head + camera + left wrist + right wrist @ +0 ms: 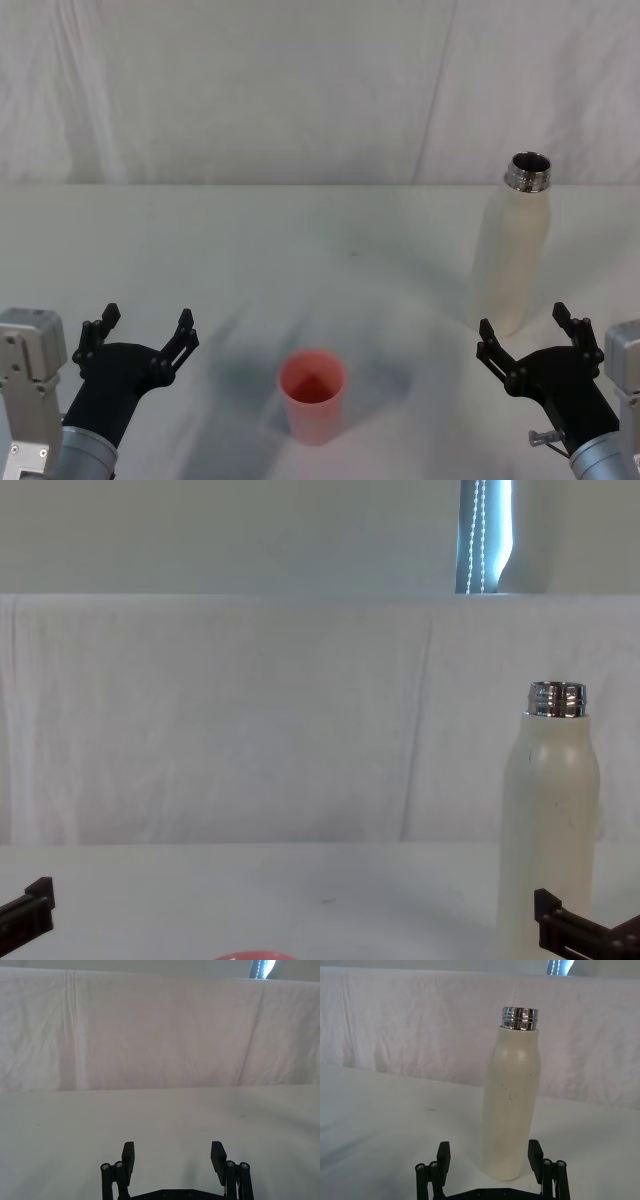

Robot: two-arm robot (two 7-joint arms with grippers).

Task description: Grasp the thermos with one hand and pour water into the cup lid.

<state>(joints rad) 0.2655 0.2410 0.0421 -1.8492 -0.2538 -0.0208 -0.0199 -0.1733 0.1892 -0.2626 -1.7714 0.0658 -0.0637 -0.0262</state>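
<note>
The cream-white thermos (515, 250) stands upright and uncapped at the right of the table, its steel neck (519, 1018) bare. My right gripper (524, 322) is open just in front of its base. In the right wrist view the thermos (512, 1105) rises between the spread fingers (443, 1155), and no contact is visible. The pink cup lid (313, 395) stands upright near the front middle, and its rim (252, 955) shows in the chest view. My left gripper (145, 320) is open and holds nothing, to the left of the cup lid, also seen as left gripper (172, 1152).
A white cloth covers the table (300, 250), and a white draped backdrop (300, 90) closes off the far edge. Bare cloth lies between the cup lid and the thermos. A bright window slit (485, 535) shows above the backdrop.
</note>
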